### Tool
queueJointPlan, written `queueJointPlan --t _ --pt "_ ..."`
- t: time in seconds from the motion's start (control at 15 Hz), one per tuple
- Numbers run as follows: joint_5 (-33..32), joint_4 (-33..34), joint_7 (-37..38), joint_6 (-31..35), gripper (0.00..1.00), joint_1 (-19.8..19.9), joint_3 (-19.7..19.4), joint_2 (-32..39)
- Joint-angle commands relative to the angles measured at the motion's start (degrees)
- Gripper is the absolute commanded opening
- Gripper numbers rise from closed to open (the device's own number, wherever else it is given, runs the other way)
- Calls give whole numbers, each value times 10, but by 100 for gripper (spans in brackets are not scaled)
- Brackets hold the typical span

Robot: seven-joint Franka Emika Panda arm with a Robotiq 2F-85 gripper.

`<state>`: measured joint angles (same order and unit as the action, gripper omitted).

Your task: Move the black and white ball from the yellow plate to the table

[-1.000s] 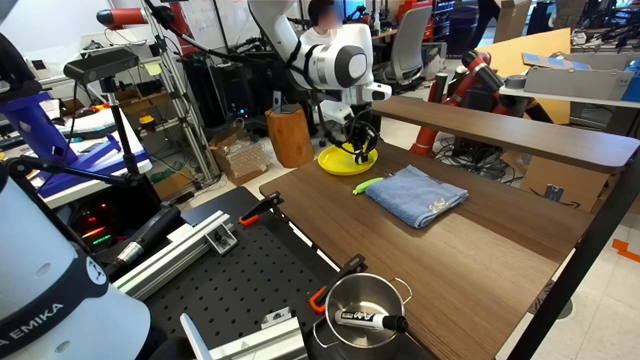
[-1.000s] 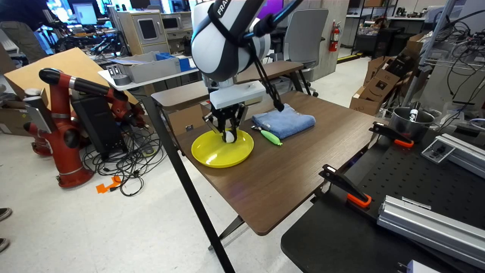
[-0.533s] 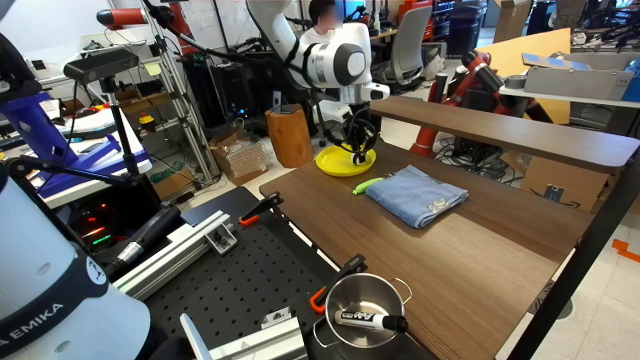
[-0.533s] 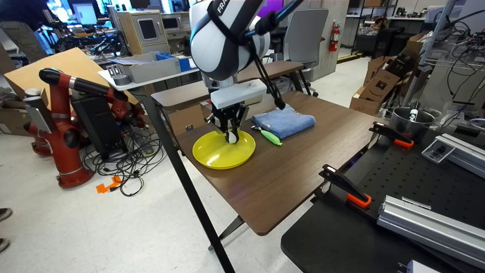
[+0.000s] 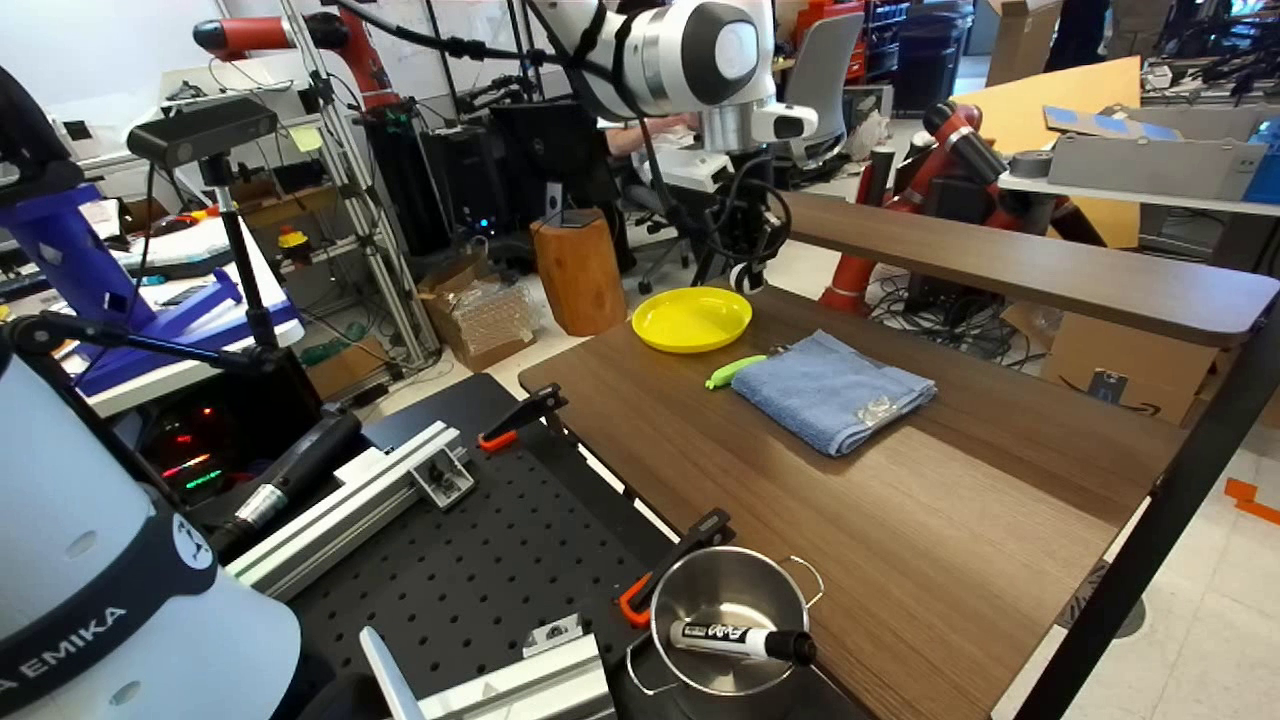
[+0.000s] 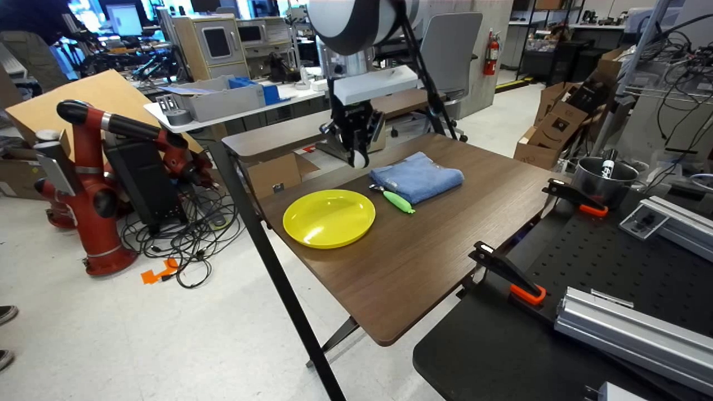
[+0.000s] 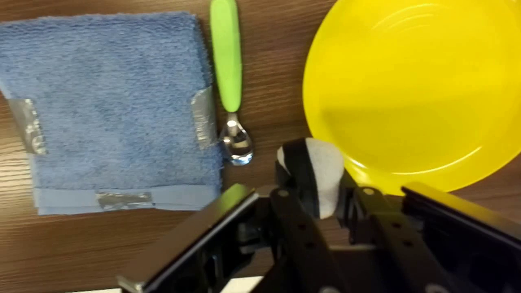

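The black and white ball (image 7: 327,171) is held between the fingertips of my gripper (image 7: 313,185) in the wrist view. The ball also shows below the fingers in both exterior views (image 5: 743,278) (image 6: 360,160). My gripper (image 6: 356,153) is shut on it and holds it in the air, above the table's far part and off to the side of the plate. The yellow plate (image 6: 328,220) lies flat on the brown table (image 6: 434,250) with nothing on it. The plate also shows in the wrist view (image 7: 415,81) and in an exterior view (image 5: 690,320).
A folded blue cloth (image 5: 835,390) lies on the table, with a green-handled spoon (image 6: 398,201) beside it, between cloth and plate. A raised brown shelf (image 5: 1000,265) runs along the table's far side. A metal pot (image 5: 735,620) holding a marker stands near the black perforated board (image 5: 480,560).
My gripper has risen out of the plate with the ball and moved sideways, toward the cloth side. The plate shifted slightly between the two earlier moments. Cloth and spoon have not moved.
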<state>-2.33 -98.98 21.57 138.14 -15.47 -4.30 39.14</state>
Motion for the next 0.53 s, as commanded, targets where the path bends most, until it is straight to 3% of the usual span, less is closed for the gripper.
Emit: queueJointPlan --t 0.0,0.47 --pt "5 -61 -41 4 6 50 7 -55" --pt "21 -90 -119 -1 6 157 1 -69"
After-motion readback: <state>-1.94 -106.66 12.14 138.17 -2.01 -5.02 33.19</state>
